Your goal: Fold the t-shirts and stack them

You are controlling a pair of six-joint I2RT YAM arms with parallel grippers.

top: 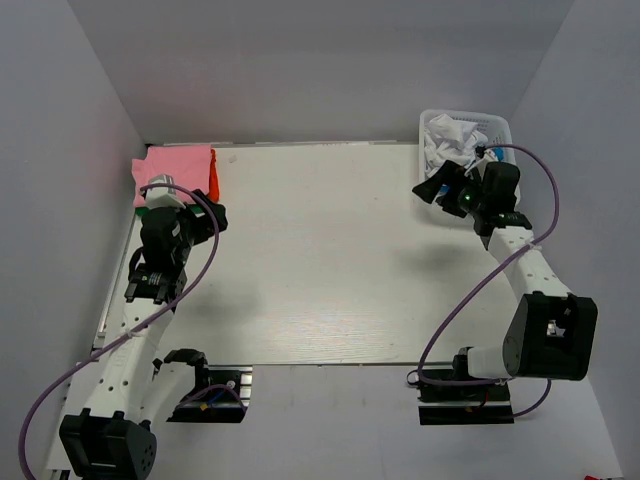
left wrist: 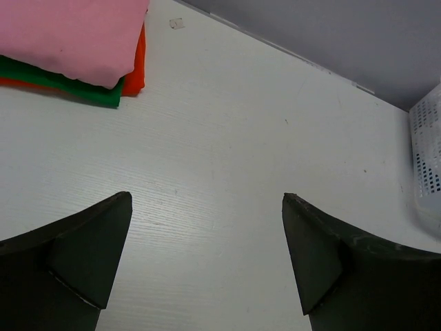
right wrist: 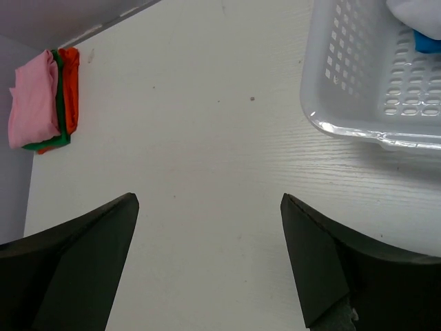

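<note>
A folded stack of t-shirts (top: pixel 176 170) lies at the table's far left corner: pink on top (left wrist: pixel 69 34), green under it (left wrist: pixel 89 91), orange-red at the bottom (left wrist: pixel 136 65). The right wrist view shows the same stack (right wrist: pixel 41 103) far off. A crumpled white t-shirt (top: pixel 445 140) fills the white mesh basket (top: pixel 500 122), with a bit of bright blue cloth (right wrist: pixel 427 43) beside it. My left gripper (left wrist: pixel 207 200) is open over bare table just near of the stack. My right gripper (right wrist: pixel 210 200) is open over bare table, left of the basket (right wrist: pixel 358 69).
The basket (left wrist: pixel 427 158) stands at the far right corner against the back wall. Grey walls close in the table at the back and on both sides. Purple cables loop off both arms.
</note>
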